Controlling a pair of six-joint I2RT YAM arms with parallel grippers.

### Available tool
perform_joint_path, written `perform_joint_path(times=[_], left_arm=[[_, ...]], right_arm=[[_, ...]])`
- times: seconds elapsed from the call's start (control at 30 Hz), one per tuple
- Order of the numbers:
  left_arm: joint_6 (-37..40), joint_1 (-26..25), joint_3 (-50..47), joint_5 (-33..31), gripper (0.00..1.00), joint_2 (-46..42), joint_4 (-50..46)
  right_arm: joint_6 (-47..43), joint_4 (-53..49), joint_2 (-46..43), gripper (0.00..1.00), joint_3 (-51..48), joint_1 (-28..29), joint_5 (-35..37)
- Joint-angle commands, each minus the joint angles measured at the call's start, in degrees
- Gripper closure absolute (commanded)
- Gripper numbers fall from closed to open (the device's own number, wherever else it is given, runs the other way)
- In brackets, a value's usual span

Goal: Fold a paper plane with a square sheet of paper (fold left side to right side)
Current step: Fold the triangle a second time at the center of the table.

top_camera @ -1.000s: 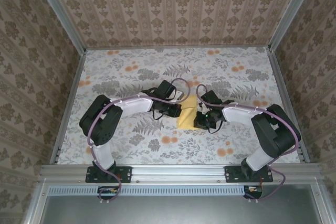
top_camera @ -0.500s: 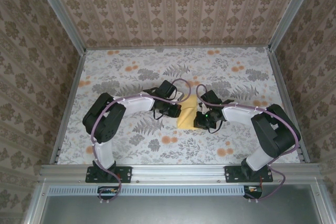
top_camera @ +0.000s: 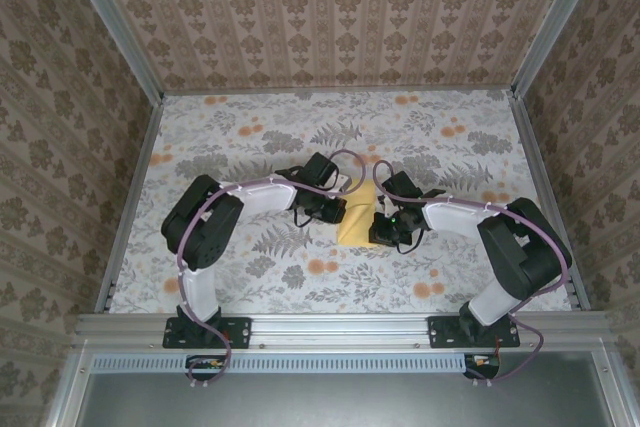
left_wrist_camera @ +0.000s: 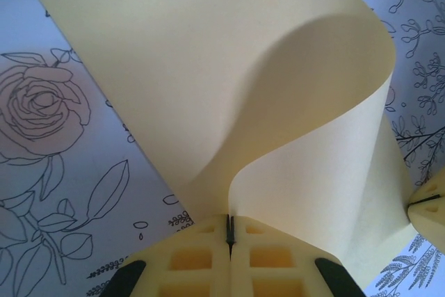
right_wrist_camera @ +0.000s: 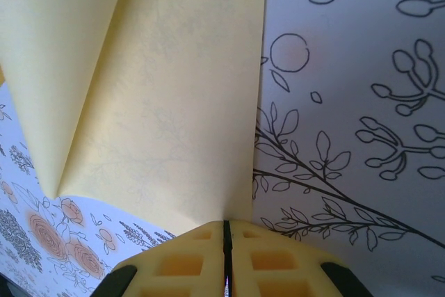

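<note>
Left gripper [left_wrist_camera: 229, 231] — pinching the sheet of paper [left_wrist_camera: 208, 67] — has crept right, curling its edge over; right gripper [right_wrist_camera: 224, 231] pinches the other side. Fold underway.

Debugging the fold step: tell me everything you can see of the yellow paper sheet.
The square sheet of paper is thin, plain pale yellow and unmarked. It lies mid-table on the floral cloth, between the arms. It is mid-fold: one part curls up and over in a smooth loop, not pressed flat. The left tool is shut on one edge and the right tool on the opposite edge, where a single flat layer shows.
</note>
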Motion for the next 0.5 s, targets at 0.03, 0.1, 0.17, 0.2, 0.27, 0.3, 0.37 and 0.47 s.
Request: perform_joint_path(times=[0.03, 0.1, 0.17, 0.2, 0.27, 0.3, 0.37, 0.47], left_arm=[[1.7, 0.6, 1.4, -1.4, 1.0, 0.7, -2.4], [1.9, 0.6, 1.4, -1.6, 1.0, 0.5, -2.8], [2.0, 0.5, 1.2, -1.9, 1.0, 0.5, -3.0], [2.0, 0.6, 1.1, -2.0, 1.0, 0.5, -3.1], [2.2, 0.5, 1.0, -2.2, 1.0, 0.6, -3.3], [2.2, 0.5, 0.9, -2.3, 1.0, 0.6, -3.3], [2.2, 0.5, 0.9, -2.2, 1.0, 0.8, -3.3], [2.2, 0.4, 1.2, -2.1, 1.0, 1.3, -3.4]], right_arm=[[-0.6, -4.9, 2.1, 0.9, -0.1, 0.3, 3.0], [-0.7, -4.8, 2.1, 0.9, -0.1, 0.3, 3.0], [-0.6, -4.8, 2.2, 0.9, -0.1, 0.3, 3.0], [-0.7, -4.9, 2.2, 0.9, 0.0, 0.3, 3.0], [-0.7, -4.7, 2.3, 0.9, -0.1, 0.3, 2.9], [-0.6, -4.8, 2.3, 0.9, 0.0, 0.3, 3.0], [-0.7, -4.7, 2.4, 0.9, 0.0, 0.3, 2.8], [-0.7, -4.6, 2.5, 0.9, -0.1, 0.3, 2.7]])
